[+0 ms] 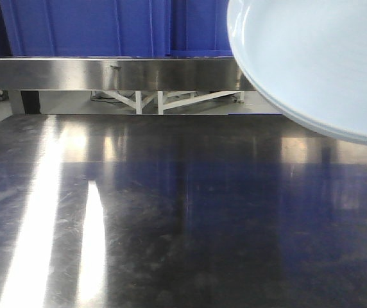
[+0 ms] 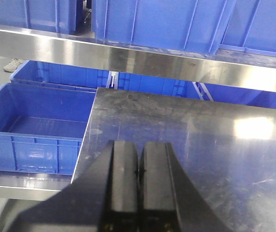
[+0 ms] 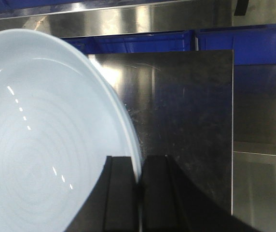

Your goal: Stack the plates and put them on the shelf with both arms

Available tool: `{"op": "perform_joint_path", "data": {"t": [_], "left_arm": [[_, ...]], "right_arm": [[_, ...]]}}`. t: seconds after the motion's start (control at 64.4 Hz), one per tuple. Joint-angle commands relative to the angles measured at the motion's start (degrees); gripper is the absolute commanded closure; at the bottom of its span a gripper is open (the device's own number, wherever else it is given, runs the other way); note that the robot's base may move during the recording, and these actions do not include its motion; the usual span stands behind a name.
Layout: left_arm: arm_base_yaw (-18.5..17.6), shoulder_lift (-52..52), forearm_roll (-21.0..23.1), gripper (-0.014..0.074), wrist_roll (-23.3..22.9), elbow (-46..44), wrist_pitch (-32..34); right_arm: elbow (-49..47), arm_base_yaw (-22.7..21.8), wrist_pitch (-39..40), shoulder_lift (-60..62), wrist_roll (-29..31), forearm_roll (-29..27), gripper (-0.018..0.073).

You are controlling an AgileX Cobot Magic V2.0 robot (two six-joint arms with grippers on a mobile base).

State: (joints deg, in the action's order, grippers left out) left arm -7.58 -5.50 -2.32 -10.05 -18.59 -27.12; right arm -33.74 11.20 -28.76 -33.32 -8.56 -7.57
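The right gripper [image 3: 139, 166] has its two dark fingers nipped onto a rim, with only the pale edge between them. It holds the plate [image 3: 41, 135] by the edge nearest the wrist. From that pinch the disc fans out toward 9 and 10 o'clock, filling the left half of the right wrist view. A second rim line shows just under the first, but I count one plate, a single disc with a raised rim. Being round it has no long axis; what matters is that the whole plate overhangs to one side of the grip. In the front view it hangs at about 2 o'clock, apparently raised off the table [image 1: 170, 212] and somewhat tilted. The steel shelf [image 1: 106, 72] runs across at 12 o'clock from the fingers, beyond the table's far edge, with blue crates [image 2: 162, 19] on it; several show, but I cannot count them for sure. The left gripper [image 2: 139, 154] is over the table with its fingers slightly apart and nothing between them. No plate shows in its view, so the right arm alone bears the load. My judgement is that the left would have to come across to the free rim before the lift to the shelf.
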Motion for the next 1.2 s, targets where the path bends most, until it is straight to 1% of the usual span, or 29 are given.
{"op": "perform_joint_path", "data": {"t": [0.0,1.18], "left_arm": [[-0.1,-0.7,0.0,0.051,-0.7,-1.5,4.9],[-0.1,-0.7,0.0,0.051,-0.7,-1.5,4.9]], "right_arm": [[-1.7,-0.3,5.2,0.3,0.3,-0.2,0.0537],[-1.7,-0.3,5.2,0.3,0.3,-0.2,0.0537]]}}
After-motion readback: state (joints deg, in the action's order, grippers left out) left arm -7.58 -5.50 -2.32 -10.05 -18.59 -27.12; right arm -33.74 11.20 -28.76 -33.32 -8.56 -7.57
